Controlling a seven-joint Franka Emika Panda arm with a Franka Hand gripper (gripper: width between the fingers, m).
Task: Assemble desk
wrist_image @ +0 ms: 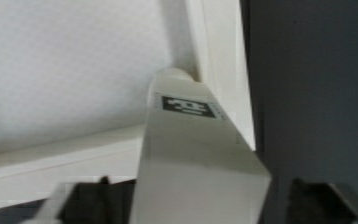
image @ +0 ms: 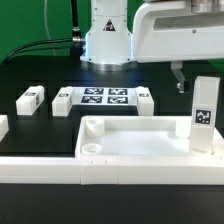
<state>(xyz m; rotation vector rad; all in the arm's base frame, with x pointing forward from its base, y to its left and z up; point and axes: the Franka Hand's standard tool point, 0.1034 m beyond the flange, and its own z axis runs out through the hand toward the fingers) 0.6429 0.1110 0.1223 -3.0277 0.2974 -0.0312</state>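
Smooth white plastic tabletop (image: 140, 150), matt white plastic leg (image: 204, 135), matt black table (image: 45, 130)

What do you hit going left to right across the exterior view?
Order: white part cut off by the edge → lying leg → second lying leg → marker board → third lying leg → upright leg. The tabletop spans the middle, so it is left out.

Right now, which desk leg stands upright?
The leg at the exterior view's right, at the tabletop's end; the other legs lie flat on the table.
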